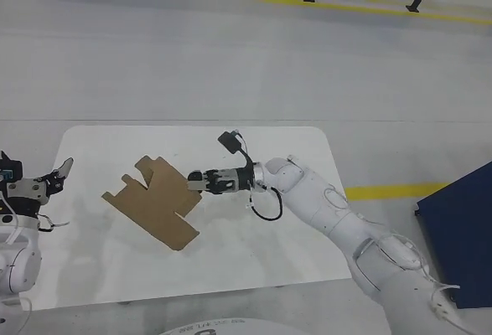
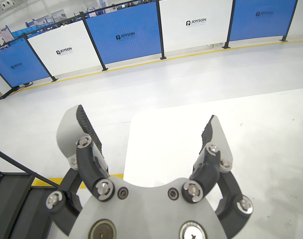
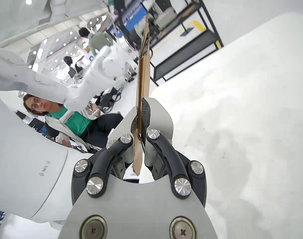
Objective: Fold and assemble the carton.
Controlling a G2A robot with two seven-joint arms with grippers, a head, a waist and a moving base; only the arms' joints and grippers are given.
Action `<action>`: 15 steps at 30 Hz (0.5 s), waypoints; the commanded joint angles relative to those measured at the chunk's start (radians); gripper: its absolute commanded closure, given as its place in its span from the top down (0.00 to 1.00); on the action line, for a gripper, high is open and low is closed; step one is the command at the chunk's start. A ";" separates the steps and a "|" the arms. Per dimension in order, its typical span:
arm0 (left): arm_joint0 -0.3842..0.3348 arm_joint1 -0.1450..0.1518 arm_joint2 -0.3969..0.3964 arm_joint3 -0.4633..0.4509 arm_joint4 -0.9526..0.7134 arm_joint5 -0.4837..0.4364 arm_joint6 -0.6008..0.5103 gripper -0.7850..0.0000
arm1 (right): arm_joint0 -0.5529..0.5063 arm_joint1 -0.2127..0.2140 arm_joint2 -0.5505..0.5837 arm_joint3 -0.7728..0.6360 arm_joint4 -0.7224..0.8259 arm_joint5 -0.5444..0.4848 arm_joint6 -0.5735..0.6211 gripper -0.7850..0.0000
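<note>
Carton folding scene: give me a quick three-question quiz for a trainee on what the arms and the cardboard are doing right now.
1. True or false: the left end effector is clamped on the carton.
2. Pick one. The carton is: A) folded up into a closed box, B) flat and not yet erected, C) torn into two pieces.
3. Short answer: which arm's end effector grips the carton by its edge?

Key
1. False: it is open and well apart from the carton.
2. B.
3. The right end effector, shut on the cardboard.
</note>
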 commanded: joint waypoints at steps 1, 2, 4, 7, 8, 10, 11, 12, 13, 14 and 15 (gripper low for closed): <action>0.000 0.000 0.000 0.000 0.000 0.000 0.000 1.00 | 0.007 -0.004 -0.012 0.018 -0.002 0.000 0.000 0.00; 0.000 0.000 0.000 0.000 0.000 0.000 0.000 1.00 | 0.007 -0.004 -0.012 0.018 -0.002 0.000 0.000 0.00; 0.000 0.000 0.000 0.000 0.000 0.000 0.000 1.00 | 0.007 -0.004 -0.012 0.018 -0.002 0.000 0.000 0.00; 0.000 0.000 0.000 0.000 0.000 0.000 0.000 1.00 | 0.007 -0.004 -0.012 0.018 -0.002 0.000 0.000 0.00; 0.000 0.000 0.000 0.000 0.000 0.000 0.000 1.00 | -0.001 -0.004 -0.016 0.016 -0.008 0.028 -0.003 0.00; -0.004 0.000 0.002 -0.001 0.096 0.064 0.029 1.00 | -0.006 -0.005 -0.015 0.017 0.095 0.049 0.016 0.00; -0.005 -0.002 0.023 0.003 0.153 0.105 0.043 1.00 | -0.004 -0.003 -0.002 0.044 0.130 0.039 0.020 0.00; -0.011 -0.005 0.050 0.010 0.189 0.127 0.050 1.00 | -0.003 -0.001 0.006 0.059 0.158 0.029 0.028 0.00; -0.021 -0.008 0.075 0.021 0.207 0.126 0.049 1.00 | -0.005 0.000 0.010 0.056 0.191 0.025 0.025 0.00; -0.035 -0.009 0.096 0.036 0.225 0.115 0.044 1.00 | -0.005 0.004 0.020 0.053 0.212 0.019 0.019 0.00; -0.050 -0.010 0.118 0.052 0.255 0.095 0.038 1.00 | -0.005 0.011 0.034 0.046 0.218 0.001 0.001 0.00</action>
